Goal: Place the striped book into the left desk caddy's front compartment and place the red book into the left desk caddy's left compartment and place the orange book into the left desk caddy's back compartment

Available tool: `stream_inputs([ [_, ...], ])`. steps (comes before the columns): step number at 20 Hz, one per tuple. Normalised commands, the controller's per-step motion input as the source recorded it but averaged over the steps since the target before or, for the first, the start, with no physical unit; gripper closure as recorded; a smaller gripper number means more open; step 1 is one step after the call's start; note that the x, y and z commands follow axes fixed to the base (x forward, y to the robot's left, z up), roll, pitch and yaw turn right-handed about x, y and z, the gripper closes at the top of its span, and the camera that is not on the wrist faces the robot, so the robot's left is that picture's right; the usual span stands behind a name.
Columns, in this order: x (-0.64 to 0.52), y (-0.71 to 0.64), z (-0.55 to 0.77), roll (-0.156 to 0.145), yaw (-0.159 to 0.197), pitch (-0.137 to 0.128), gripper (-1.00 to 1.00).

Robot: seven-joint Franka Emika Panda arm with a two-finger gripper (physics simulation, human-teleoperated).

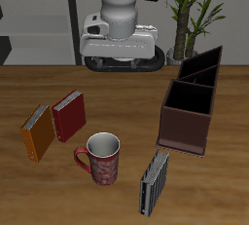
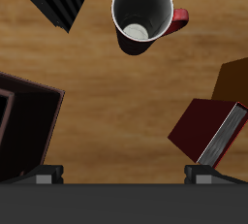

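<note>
The wooden table carries three books, a mug and a caddy.

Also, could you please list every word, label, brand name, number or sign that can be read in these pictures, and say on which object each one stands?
There is no readable text in either view.
The striped book has only fine stripes.
The red book and the orange book have plain covers.
The mug has a mottled red pattern, no letters.
The left desk caddy and the gripper carry no label.
</note>
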Motion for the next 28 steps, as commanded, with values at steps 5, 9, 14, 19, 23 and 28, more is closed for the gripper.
stream_inputs([
  [5,0.26,0.1,0.07,-0.016,0.012,-0.019,-1.0],
  [9,0.39,0.26,0.16,0.021,-0.024,-0.013,-1.0],
  [14,0.39,0.2,0.09,0.037,-0.008,-0.018,-1.0],
  [19,0.38,0.35,0.05,0.002,0.06,-0.034,-1.0],
  [23,0.28,0.15,0.01,-0.017,0.028,-0.031,-1.0],
  [28,0.37,0.13,-0.08,0.022,-0.002,-0.013,-1.0],
])
